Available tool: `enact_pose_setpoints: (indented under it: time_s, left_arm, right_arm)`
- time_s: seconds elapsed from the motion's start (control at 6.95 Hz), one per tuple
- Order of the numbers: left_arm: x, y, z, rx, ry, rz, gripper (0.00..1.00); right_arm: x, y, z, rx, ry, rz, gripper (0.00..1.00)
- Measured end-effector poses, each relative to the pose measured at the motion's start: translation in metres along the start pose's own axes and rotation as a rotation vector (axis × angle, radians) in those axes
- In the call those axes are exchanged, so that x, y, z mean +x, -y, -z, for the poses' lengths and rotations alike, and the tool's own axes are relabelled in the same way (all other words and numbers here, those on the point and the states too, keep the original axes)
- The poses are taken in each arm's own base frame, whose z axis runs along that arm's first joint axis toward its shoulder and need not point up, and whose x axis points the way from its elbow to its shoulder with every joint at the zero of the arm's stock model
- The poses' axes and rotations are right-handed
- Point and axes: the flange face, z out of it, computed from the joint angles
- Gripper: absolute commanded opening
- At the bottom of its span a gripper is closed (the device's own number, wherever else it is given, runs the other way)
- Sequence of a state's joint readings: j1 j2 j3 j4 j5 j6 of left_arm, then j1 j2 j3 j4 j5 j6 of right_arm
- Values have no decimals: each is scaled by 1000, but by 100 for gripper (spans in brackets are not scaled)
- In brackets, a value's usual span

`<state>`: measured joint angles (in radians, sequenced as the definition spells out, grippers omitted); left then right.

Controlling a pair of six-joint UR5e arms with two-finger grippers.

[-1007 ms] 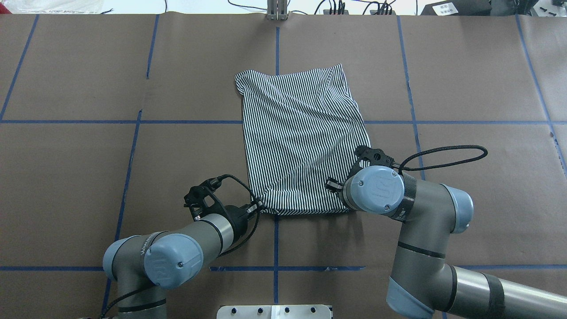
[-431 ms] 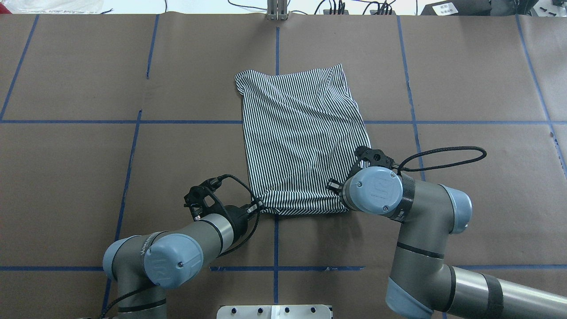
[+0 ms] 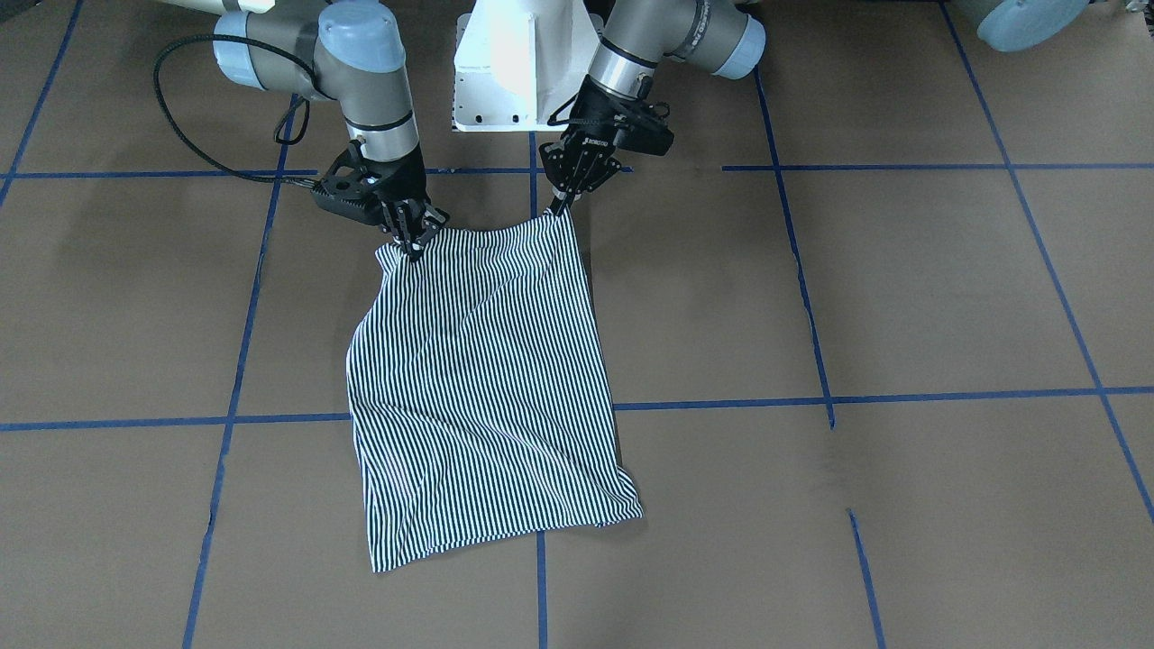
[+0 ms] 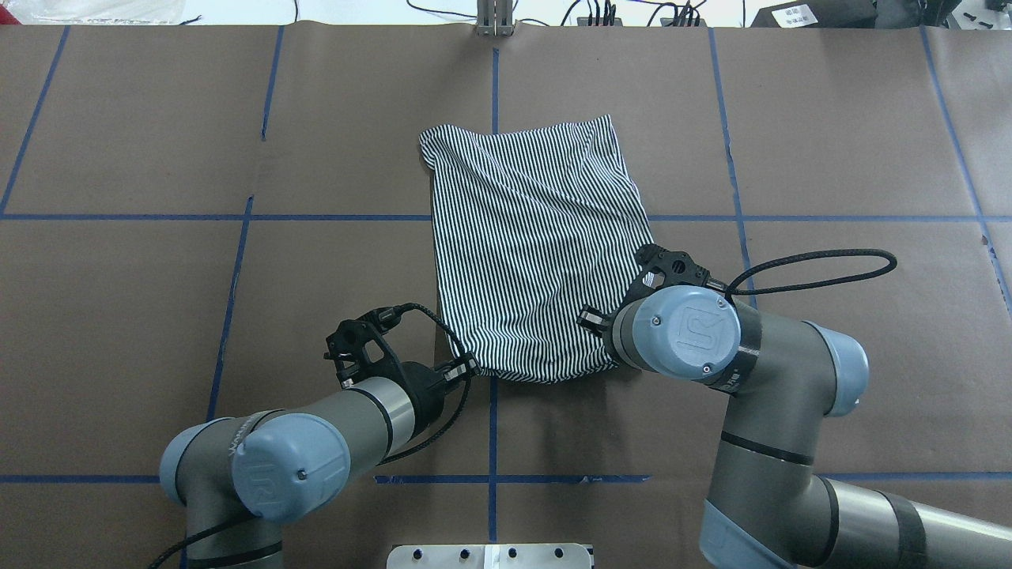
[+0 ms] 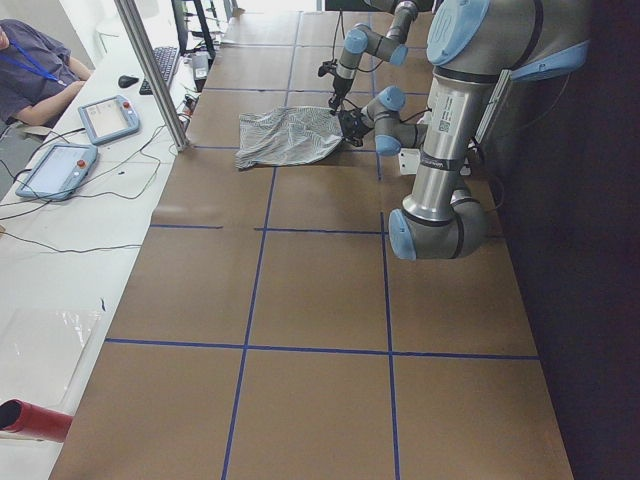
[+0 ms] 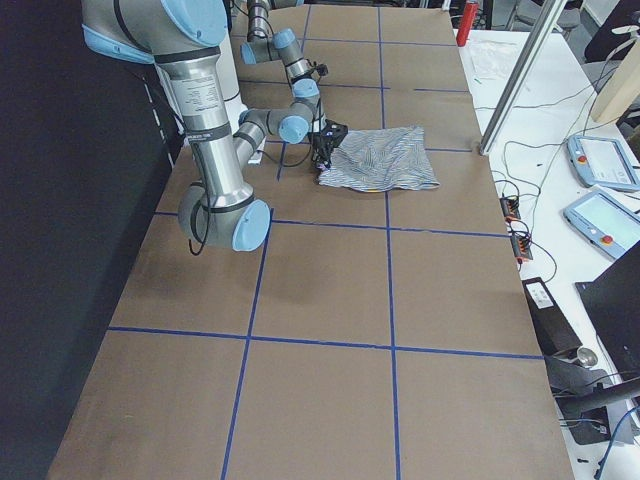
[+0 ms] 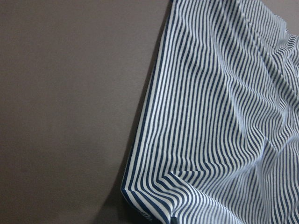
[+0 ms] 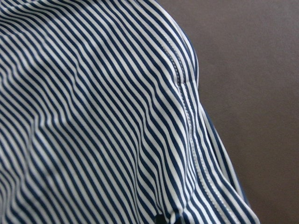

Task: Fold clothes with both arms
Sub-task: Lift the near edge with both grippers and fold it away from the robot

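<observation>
Shirt (image 4: 538, 245) lay mostly flat, near corners clenched in my left gripper (image 3: 561, 204) and right gripper (image 3: 411, 242), raised to fold. I judged both must travel forward evenly.

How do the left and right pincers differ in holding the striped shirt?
The left pincer pinches the shirt at its corner tip; the right pincer grips slightly inside the other corner. The left slants; the right points more steeply down. Both are shut on its robot-side edge.

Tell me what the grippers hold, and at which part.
Both hold the shirt by its raised edge: the left gripper at one corner, the right gripper at the other.
</observation>
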<state>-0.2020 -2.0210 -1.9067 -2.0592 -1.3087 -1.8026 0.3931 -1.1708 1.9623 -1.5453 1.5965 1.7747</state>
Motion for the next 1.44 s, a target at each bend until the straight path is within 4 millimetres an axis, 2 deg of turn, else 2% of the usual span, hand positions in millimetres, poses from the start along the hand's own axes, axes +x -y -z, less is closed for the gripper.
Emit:
enact_pose_setpoints:
  time_s: [0.29, 0.43, 0.58, 0.72, 0.86, 1.29, 1.44]
  left_arm:
    - [35, 5, 71, -71, 1, -8, 0]
    - [48, 8, 105, -102, 2, -8, 0]
    - [56, 10, 127, -121, 7, -9, 0]
    - [61, 15, 132, -117, 15, -18, 0]
    - [66, 26, 124, -92, 25, -38, 0]
    - [84, 78, 62, 0, 91, -89, 0]
    - [84, 97, 35, 30, 109, -107, 0]
  right_arm:
    - [4, 0, 92, -14, 48, -13, 0]
    - [12, -1, 129, -23, 57, -22, 0]
    - [18, -2, 146, -28, 51, -25, 0]
    - [16, -4, 141, -24, 32, -23, 0]
    - [4, -1, 127, -7, 9, -24, 0]
    - [-35, 45, 91, 71, -20, -38, 0]
    - [-46, 61, 71, 88, -5, -42, 0]
